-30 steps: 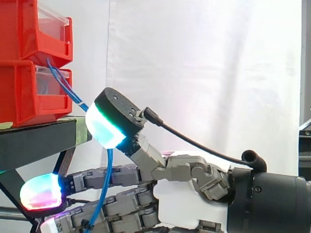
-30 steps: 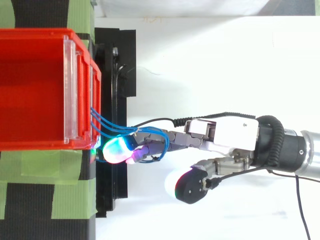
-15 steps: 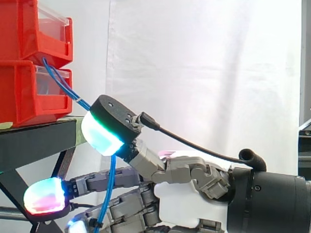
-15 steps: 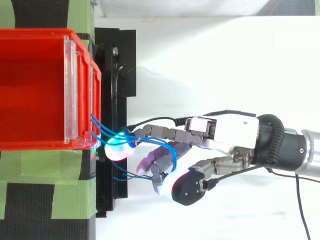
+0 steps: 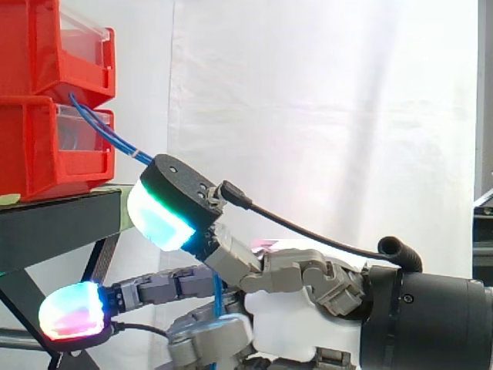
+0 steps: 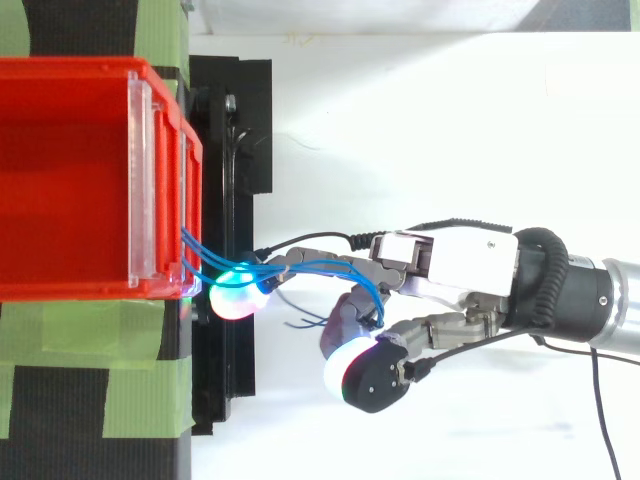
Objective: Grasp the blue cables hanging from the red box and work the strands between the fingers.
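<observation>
Tension is what I am watching: my hand [image 6: 450, 265] is gripping the thin blue cables [image 6: 300, 267] trailing from the red plastic box [image 6: 60, 70] in curled fingers, so I am rolling them gently, not tugging. Compared with half a second ago, those fingers are folding further palmward.

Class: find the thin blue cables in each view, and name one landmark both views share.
Side view: thin blue cables slope from upper left down to the hand.
Top view: left of centre, running rightward into the hand.
Shared landmark: the red plastic bins.
</observation>
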Controlling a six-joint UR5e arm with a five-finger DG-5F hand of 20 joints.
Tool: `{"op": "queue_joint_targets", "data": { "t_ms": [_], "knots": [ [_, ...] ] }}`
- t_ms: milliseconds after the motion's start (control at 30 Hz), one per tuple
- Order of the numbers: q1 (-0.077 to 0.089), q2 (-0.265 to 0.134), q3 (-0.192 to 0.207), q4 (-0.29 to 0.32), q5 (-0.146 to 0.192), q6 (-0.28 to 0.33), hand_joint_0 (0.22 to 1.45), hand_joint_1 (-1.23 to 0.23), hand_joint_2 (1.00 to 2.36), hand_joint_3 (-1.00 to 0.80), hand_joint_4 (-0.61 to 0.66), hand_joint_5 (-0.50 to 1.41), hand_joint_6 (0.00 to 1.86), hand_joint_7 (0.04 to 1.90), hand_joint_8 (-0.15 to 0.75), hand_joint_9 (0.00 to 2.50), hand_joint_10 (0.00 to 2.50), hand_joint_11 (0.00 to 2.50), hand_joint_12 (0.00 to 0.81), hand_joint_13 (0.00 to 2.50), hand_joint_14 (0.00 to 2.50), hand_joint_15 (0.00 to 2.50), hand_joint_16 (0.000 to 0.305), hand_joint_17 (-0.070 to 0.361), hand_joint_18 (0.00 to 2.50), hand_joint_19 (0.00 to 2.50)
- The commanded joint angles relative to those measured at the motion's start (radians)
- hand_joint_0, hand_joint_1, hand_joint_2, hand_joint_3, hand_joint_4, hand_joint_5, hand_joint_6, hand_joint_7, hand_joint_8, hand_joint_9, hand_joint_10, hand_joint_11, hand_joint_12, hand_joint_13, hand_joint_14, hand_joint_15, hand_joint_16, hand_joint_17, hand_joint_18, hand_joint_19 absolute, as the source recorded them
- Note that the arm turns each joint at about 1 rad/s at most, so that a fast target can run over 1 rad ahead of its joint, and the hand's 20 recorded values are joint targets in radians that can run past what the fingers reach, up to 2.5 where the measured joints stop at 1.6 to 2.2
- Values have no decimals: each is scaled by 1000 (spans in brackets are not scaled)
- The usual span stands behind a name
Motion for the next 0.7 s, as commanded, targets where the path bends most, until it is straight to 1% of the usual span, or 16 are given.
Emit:
{"op": "queue_joint_targets", "data": {
  "t_ms": [0,33,67,100,133,167,233,267,300,367,400,433,500,600,633,667],
  "knots": [
    [0,0,0,0,0,0,753,-469,1000,-1000,273,-117,8,718,353,901,1322,1385,446,1169,375,1381,60,135,979,810],
    [0,0,0,0,0,0,754,-470,1000,-1000,276,-111,7,722,357,876,1542,1378,437,1138,788,1322,62,139,1094,945],
    [0,0,0,0,0,0,753,-471,1000,-1000,275,-110,7,723,360,871,1595,1373,438,1135,811,1325,61,138,1093,969],
    [0,0,0,0,0,0,752,-472,1000,-1000,283,-97,7,727,362,850,1812,1344,436,1094,1239,1226,62,139,1184,1092],
    [0,0,0,0,0,0,751,-475,1000,-1000,287,-92,7,730,361,826,2000,1370,424,1080,1536,1185,60,136,1280,1198],
    [0,0,0,0,0,0,750,-476,1000,-1000,291,-80,8,732,362,817,2172,1357,425,1071,1744,1150,59,132,1337,1298],
    [0,0,0,0,0,0,748,-479,1000,-1000,295,-61,8,742,359,807,2500,1449,426,1021,2293,1140,54,121,1486,1649],
    [0,0,0,0,0,0,746,-479,1000,-1000,299,-55,8,745,359,804,2500,1481,433,1013,2397,1162,54,122,1499,1655],
    [0,0,0,0,0,0,741,-481,1000,-1000,312,-22,8,774,365,782,2500,1569,437,994,2500,1201,55,124,1487,1544],
    [0,0,0,0,0,0,737,-483,1000,-1000,335,34,11,825,382,775,2500,1694,444,1021,2500,1244,60,134,1521,1372],
    [0,0,0,0,0,0,734,-483,1000,-1000,362,79,11,894,382,789,2500,1781,462,1066,2500,1281,61,138,1564,1309],
    [0,0,0,0,0,0,731,-484,1000,-1000,378,131,13,978,398,836,2500,1945,488,1137,2500,1341,66,149,1605,1142],
    [0,0,0,0,0,0,725,-483,1000,-1000,378,149,13,1049,418,884,2500,2104,530,1279,2500,1419,71,161,1691,977],
    [0,0,3,0,0,0,720,-484,1000,-1000,346,190,9,1174,456,1012,2500,2377,585,1472,2500,1524,77,174,1849,848],
    [-1,0,5,0,0,0,714,-487,1000,-1000,317,207,6,1227,459,1111,2500,2489,609,1593,2500,1539,239,179,1983,811],
    [0,0,3,0,0,0,713,-488,1000,-1000,318,209,5,1244,466,1156,2500,2500,620,1638,2500,1554,240,180,2014,774]
  ]
}}
